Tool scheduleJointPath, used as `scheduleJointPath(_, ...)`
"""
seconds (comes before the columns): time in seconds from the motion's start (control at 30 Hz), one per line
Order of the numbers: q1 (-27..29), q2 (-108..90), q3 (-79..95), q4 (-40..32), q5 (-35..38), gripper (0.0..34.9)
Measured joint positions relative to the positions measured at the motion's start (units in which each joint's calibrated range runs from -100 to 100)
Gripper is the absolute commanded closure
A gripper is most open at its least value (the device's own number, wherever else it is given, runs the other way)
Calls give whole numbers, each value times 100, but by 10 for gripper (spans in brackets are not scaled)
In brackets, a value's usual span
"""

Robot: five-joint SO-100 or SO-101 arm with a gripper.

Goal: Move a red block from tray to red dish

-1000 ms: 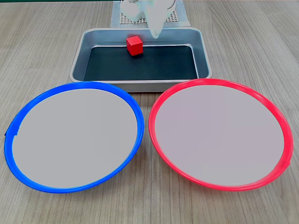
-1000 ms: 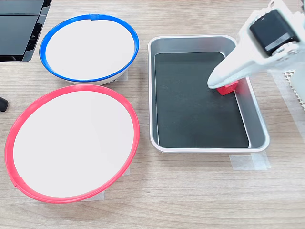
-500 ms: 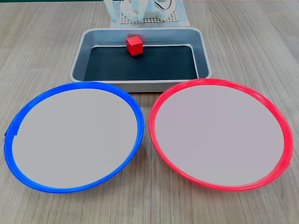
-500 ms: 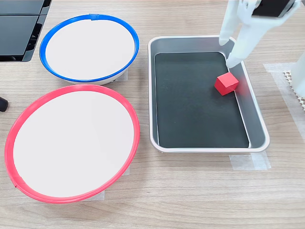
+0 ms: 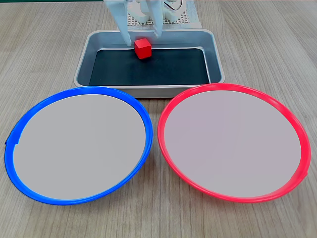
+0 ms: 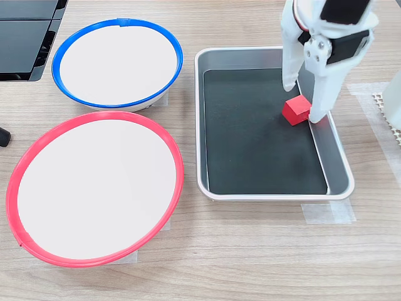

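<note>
The red block (image 5: pixel 142 48) (image 6: pixel 296 110) sits on the black bottom of the tray (image 5: pixel 148 91) (image 6: pixel 269 195), close to the wall nearest the arm. My white gripper (image 5: pixel 142 37) (image 6: pixel 302 102) reaches down into the tray and is open. One of its fingers (image 5: pixel 125 35) (image 6: pixel 289 75) stands on each side of the block, which sits in the gap between them. The red dish (image 5: pixel 233 144) (image 6: pixel 94 188) lies empty in front of the tray, on the first exterior view's right.
A blue-rimmed dish (image 5: pixel 77 144) (image 6: pixel 117 63) of the same size lies beside the red dish, also empty. A white perforated mat (image 5: pixel 168 20) (image 6: pixel 385 106) lies behind the tray under the arm's base. Dark flat objects (image 6: pixel 25 34) occupy the second exterior view's top left.
The gripper lifted away from the block, opened, and has come back down with a finger on either side of it. The block has barely moved.
</note>
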Motion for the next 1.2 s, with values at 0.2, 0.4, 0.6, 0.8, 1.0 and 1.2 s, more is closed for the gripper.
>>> scheduleJointPath(0.2, 35, 264, 236, -310, 59, 153)
scheduleJointPath(0.4, 35, 307, 417, -620, 88, 257)
scheduleJointPath(0.6, -18, 341, 417, -506, 73, 346)
scheduleJointPath(0.8, -867, 801, -1098, 726, -742, 346)
scheduleJointPath(1.0, -2301, 2310, -4265, 1354, -2872, 346)
scheduleJointPath(1.2, -2664, 4101, -6162, -73, -4542, 346)
